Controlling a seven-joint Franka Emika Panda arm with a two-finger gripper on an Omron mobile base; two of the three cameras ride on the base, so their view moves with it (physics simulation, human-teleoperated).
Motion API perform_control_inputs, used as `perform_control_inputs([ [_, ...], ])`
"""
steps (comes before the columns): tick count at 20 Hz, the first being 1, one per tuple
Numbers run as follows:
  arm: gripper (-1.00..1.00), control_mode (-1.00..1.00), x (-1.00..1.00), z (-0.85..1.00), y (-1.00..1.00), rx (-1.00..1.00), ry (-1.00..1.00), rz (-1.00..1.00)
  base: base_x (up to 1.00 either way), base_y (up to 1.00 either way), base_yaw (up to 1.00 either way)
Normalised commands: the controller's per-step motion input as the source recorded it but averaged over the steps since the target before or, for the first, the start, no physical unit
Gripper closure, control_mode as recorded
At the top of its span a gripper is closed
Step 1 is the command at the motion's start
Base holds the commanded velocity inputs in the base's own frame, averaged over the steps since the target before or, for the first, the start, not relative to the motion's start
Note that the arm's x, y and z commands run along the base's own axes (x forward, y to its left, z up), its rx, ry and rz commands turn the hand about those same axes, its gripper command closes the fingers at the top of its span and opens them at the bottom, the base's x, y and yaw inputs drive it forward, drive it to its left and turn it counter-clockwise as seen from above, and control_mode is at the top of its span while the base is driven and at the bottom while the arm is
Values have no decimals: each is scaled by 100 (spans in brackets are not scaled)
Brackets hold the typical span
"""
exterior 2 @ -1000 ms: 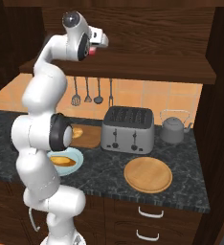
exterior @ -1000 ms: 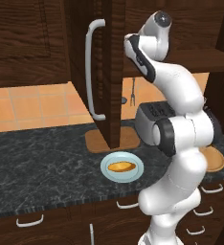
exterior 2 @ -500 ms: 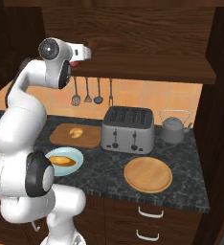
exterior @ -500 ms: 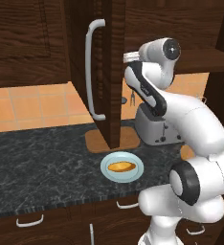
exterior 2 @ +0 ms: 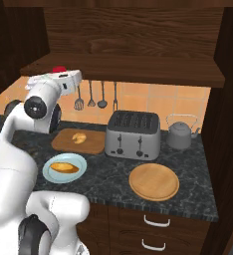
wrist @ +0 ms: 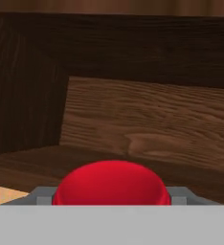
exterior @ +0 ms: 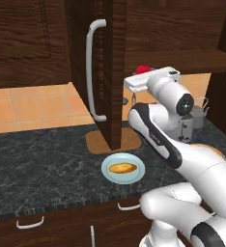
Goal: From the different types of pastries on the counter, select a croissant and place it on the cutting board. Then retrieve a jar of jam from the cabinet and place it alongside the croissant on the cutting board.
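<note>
Arm bent level beside the open cabinet point(exterior: 110, 72), jaws pinching the jar of jam point(wrist: 112, 184), above the tabletop point(exterior: 42, 164).

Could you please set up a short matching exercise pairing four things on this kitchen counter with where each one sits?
Things:
1. croissant
2. yellow roll
3. kettle
4. round wooden dish

Places:
A. in front of the toaster
B. on the cutting board
C. right of the toaster
D. on the blue plate

Pairs: 1-B, 2-D, 3-C, 4-A
</note>
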Motion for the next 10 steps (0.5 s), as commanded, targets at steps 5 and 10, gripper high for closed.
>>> perform_control_inputs([
  [5,100,-100,-65,-96,0,-11,-6,7,0,0,0],
  [10,100,-100,-30,-82,0,-24,0,3,0,0,0],
])
